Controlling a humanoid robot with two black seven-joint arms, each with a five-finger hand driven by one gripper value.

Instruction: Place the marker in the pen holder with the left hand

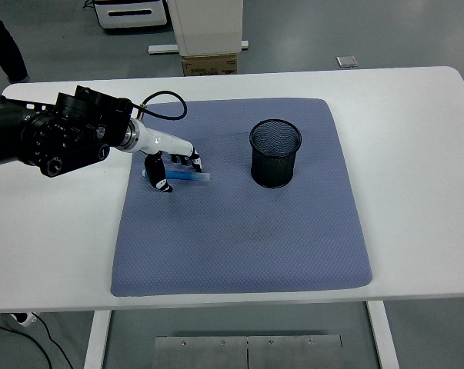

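On the blue mat [239, 238], only the black mesh pen holder [275, 153] stands upright, toward the far right. Between it and the left hand [170, 165], which is lowered over the blue marker [187, 177], a bare strip of mat is left open. The holder's mouth is uncovered from above. The white table [416, 169] around the mat is unobstructed.
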